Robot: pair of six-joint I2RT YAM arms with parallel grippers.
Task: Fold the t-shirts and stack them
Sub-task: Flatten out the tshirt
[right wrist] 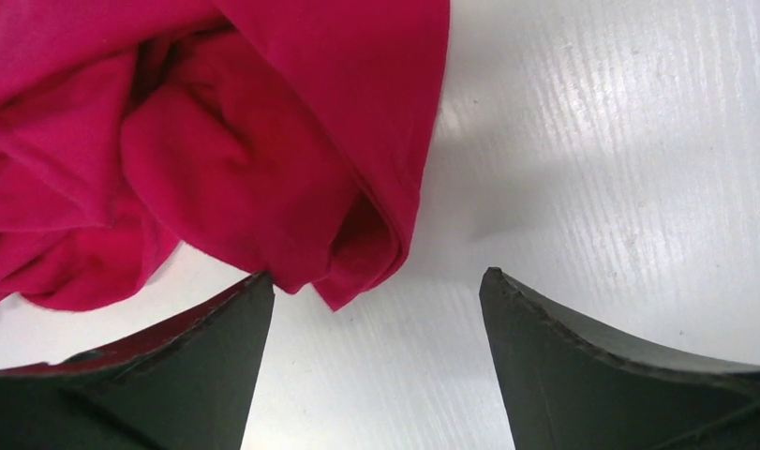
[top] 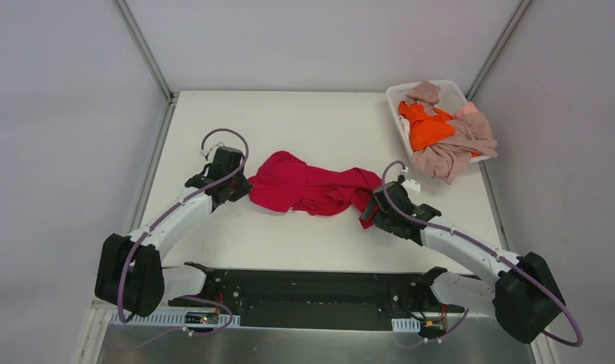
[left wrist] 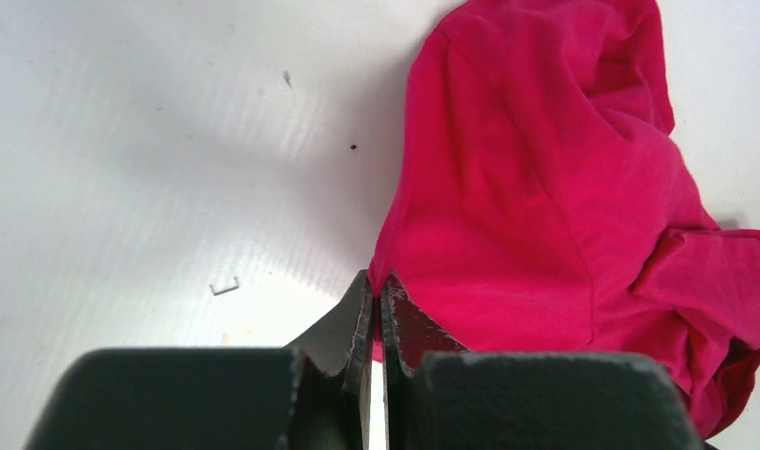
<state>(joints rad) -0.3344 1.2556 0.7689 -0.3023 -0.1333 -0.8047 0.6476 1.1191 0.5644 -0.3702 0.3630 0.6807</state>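
On the left, reaches forward and inward from the near-edge base, forearm slanting toward the middle, with the left gripper (left wrist: 378, 284) a little above the table and pinched tight on an edge of the crimson-red t-shirt (top: 312, 186)

On the right, mirrors that reach from the opposite base, wrist tipped down, with the right gripper (right wrist: 376, 286) low and its fingers (right wrist: 207, 352) spread wide, clamping nothing

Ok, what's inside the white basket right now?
An orange t-shirt and pink-beige t-shirts, spilling over the rim of the white basket. Anything beneath them is covered.
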